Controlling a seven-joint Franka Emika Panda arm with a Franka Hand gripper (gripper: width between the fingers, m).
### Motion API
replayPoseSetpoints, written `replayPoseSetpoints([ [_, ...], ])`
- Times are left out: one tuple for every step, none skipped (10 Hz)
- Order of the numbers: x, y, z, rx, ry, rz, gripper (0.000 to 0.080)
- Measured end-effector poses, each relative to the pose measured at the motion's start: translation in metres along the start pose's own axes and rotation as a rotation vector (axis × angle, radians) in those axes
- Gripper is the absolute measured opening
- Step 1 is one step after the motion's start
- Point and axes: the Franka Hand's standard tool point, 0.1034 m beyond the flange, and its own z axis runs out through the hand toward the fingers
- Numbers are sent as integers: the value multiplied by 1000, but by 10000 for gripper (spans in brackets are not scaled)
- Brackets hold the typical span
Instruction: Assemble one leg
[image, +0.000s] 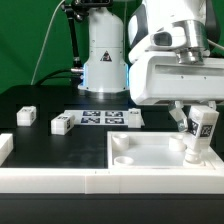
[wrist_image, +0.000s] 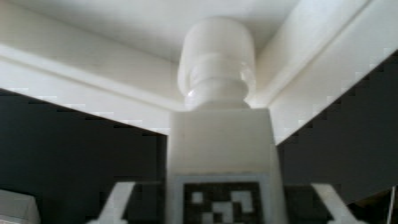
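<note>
- My claw (image: 201, 128) is clenched on the leg (image: 197, 141), with one finger on each side of its upper part.
- The leg hangs at the exterior view's right, nearly upright. Its top leans slightly toward that view's right, and a black-and-white tag faces the camera.
- Its lower end reaches down onto the white panel (image: 150, 150) near the panel's right front corner. I cannot tell whether the tip sits in a socket there or only touches the surface.
- In the wrist view the leg (wrist_image: 222, 120) runs straight away from my claw (wrist_image: 222, 205). A tag shows on its near face, and its rounded, narrower tip points into an inner corner of the panel's raised rim (wrist_image: 107, 45).
- The panel lies flat on the black table (image: 40, 98), toward the front of the exterior view.
- The marker board (image: 100, 118) lies flat behind the panel, well clear of my claw.
- Three other small tagged blocks rest loose on the table. One (image: 135, 118) is just beside the marker board's right end, one (image: 62, 124) is beside its left end, and one (image: 27, 116) is farther to the exterior view's left.
</note>
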Motion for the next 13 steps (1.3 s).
replayPoseSetpoints([
  [0, -1, 0, 1, 2, -1, 285],
  [-1, -2, 1, 2, 1, -1, 285],
  [-2, -3, 2, 4, -2, -2, 285],
  [-3, -4, 2, 5, -3, -2, 285],
  [-4, -5, 3, 7, -6, -2, 285],
  [-5, -5, 4, 8, -10, -2, 285],
  [-7, -6, 5, 10, -15, -2, 285],
  [-9, -4, 6, 11, -23, 1, 285],
  [-9, -3, 6, 9, -24, 3, 285],
  [-9, -3, 6, 9, -23, 3, 285],
  [-9, -3, 6, 9, -23, 3, 285],
  [-9, -3, 6, 9, -23, 3, 285],
  [-9, -3, 6, 9, -23, 3, 472],
])
